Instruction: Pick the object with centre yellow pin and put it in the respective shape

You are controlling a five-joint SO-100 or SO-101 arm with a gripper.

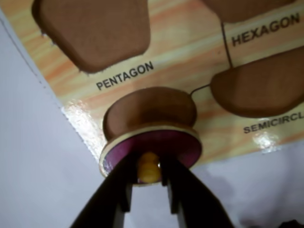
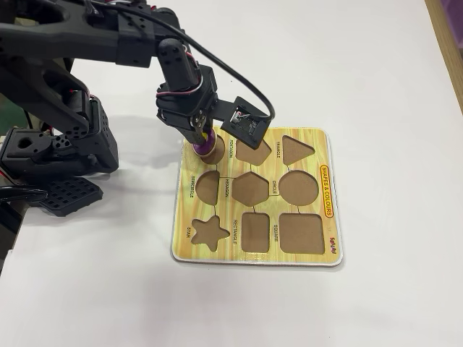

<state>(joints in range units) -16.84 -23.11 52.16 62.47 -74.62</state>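
The purple oval piece [image 1: 156, 147] with a pale rim hangs tilted just over the oval recess [image 1: 149, 110] at the board's corner, its near edge raised. My gripper [image 1: 148, 173] is shut on the piece's yellow knob [image 1: 147, 167], dark fingers on either side of it. In the fixed view the piece [image 2: 205, 145] shows under the gripper [image 2: 199, 134] at the top-left corner of the wooden shape board [image 2: 333, 238]. Whether the piece touches the recess floor is not clear.
The board holds empty brown recesses: pentagon [image 1: 95, 31], semicircle [image 1: 261, 88], hexagon [image 2: 252, 188], circle [image 2: 299, 186], star [image 2: 205, 232], square [image 2: 301, 233], triangle [image 2: 296, 149]. The black arm base [image 2: 58, 152] stands left of the board on a white table.
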